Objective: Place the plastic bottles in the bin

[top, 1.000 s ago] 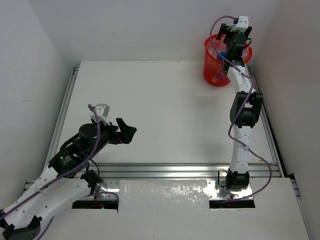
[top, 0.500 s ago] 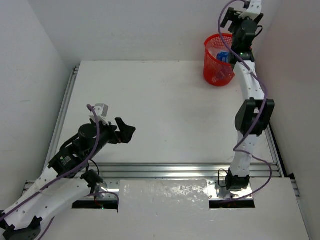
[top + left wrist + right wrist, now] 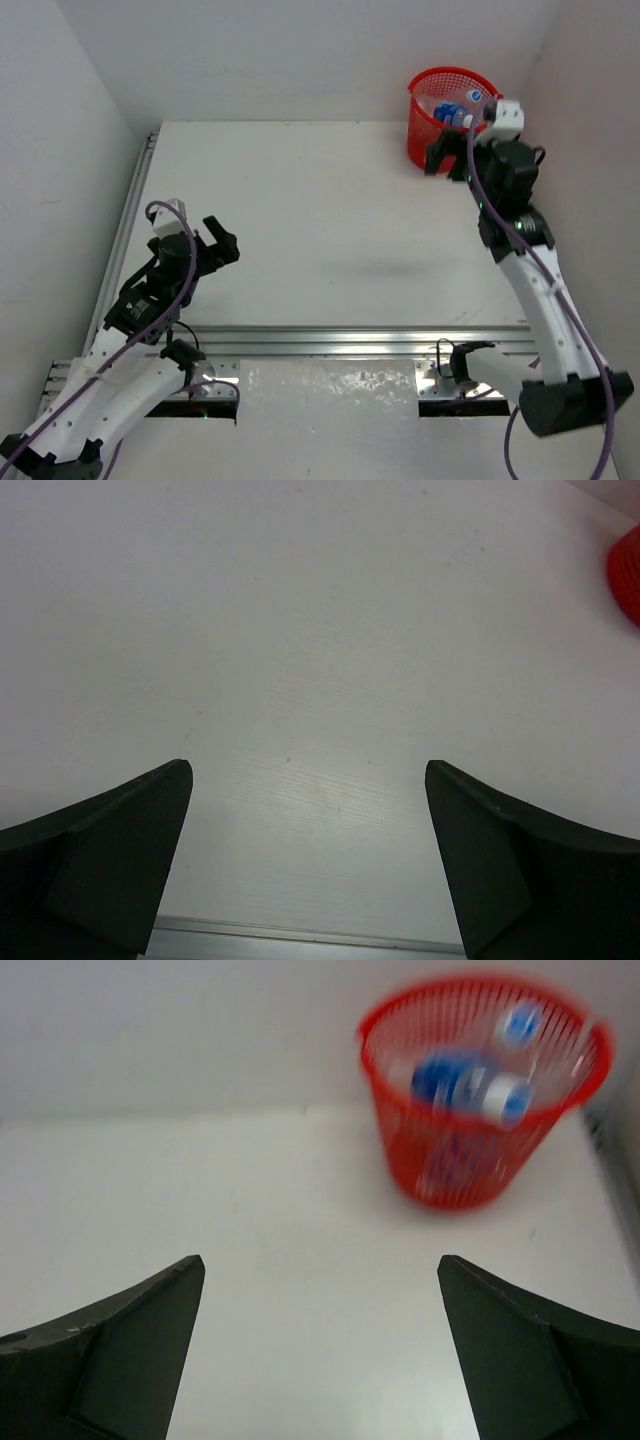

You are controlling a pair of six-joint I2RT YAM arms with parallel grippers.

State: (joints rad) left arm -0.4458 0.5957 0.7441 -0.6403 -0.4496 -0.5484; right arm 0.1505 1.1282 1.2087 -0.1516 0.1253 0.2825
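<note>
bottles [image 3: 455, 112] are sitting inside the bin [image 3: 428, 140] at the counter's [image 3: 320, 200] far right corner | right gripper [image 3: 438, 158] is hanging open, empty, facing it | left gripper [image 3: 222, 245] is idling open, empty | probably wrapping up

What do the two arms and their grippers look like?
Both the left arm and the right arm have white links and black joints. A purple cable runs along each. Each wrist carries a small white camera block. The left gripper and the right gripper are black, with broad wedge-shaped fingers.
</note>
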